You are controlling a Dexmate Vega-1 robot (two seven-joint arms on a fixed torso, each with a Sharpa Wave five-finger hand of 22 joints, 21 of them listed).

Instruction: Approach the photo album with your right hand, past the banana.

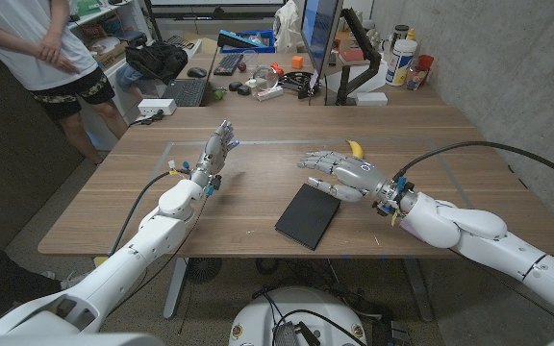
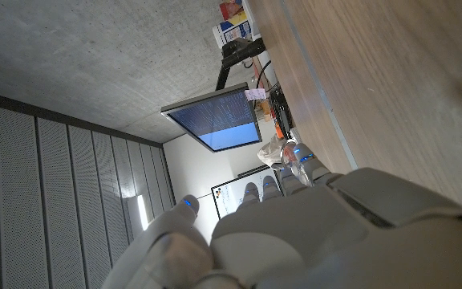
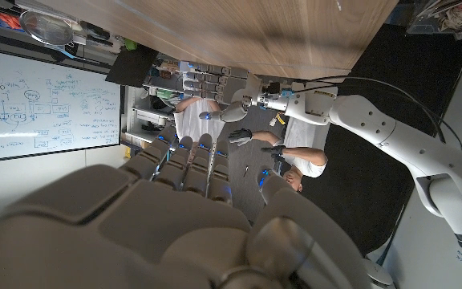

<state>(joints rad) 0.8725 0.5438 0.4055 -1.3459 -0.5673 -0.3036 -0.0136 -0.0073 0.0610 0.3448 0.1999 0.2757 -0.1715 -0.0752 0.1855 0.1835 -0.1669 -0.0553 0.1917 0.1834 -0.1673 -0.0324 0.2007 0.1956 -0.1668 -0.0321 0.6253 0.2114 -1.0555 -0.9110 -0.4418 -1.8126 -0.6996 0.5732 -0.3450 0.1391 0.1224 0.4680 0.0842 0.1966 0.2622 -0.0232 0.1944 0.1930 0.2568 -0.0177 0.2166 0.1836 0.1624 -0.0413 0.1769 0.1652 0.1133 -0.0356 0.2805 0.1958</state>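
Right hand (image 1: 346, 174) hovers with fingers (image 1: 314, 163) spread, holding nothing; album (image 1: 308, 215) lies just beneath, towards the worktop's (image 1: 113, 211) near edge; banana (image 1: 355, 149) behind.

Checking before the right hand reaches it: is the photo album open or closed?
Closed. The black rectangular photo album lies flat on the wooden table, cover shut, no pages showing.

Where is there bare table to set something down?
Bare wood lies between the left hand and the album, and along the near edge on either side of the album. It is crowded where the right hand hovers between banana and album.
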